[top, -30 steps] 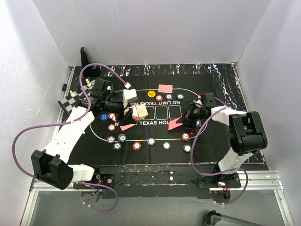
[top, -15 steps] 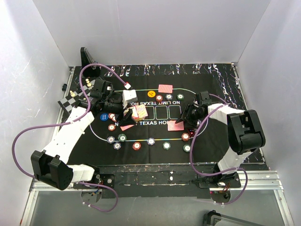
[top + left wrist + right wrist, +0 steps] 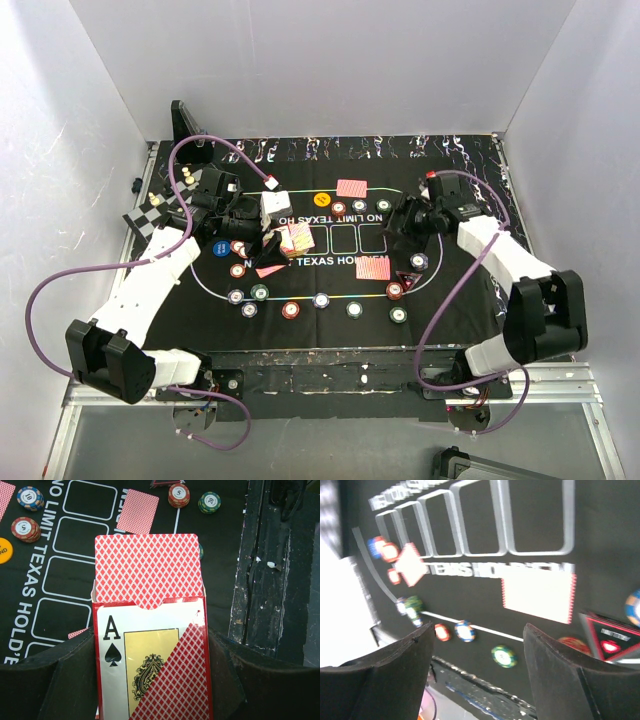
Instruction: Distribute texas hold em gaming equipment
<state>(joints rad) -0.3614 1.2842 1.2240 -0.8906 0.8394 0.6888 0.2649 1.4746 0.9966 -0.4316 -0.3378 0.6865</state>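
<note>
We judge the dealing of cards to be the step in hand. The left pincer (image 3: 150, 690) is closed on an opened card box (image 3: 150, 665), with a finger pressed against each side. The red-backed playing cards (image 3: 147, 567) stand partway out of the box's mouth, just ahead of the fingertips.

The right pincer (image 3: 475, 665) is spread wide and has hold of nothing. Ahead of it, towards its right finger, one face-down card (image 3: 537, 597) lies flat on the felt mat (image 3: 345, 240) that covers the worktop. The dark triangular marker (image 3: 612, 637) sits just beside that card, off the tip of the same finger.

The next move, as we read it, calls for the right pincer to cross to the left one. It should narrow its jaws and pinch only the outermost of the protruding cards by its free edge. The left pincer needs to hold the box steady so that the neighbouring cards are not dragged out.

The mat reads "NO LIMIT TEXAS HOLD'EM" in white. The box face shows an "A" over a black spade. Beyond the left pincer, a blue chip (image 3: 30, 497) is marked "10", a red chip (image 3: 178, 494) "5" and a green chip (image 3: 209, 501) "20". The orange button (image 3: 4, 550), far to that pincer's left, has lettering cut off by the frame edge, so we cannot read it.
</note>
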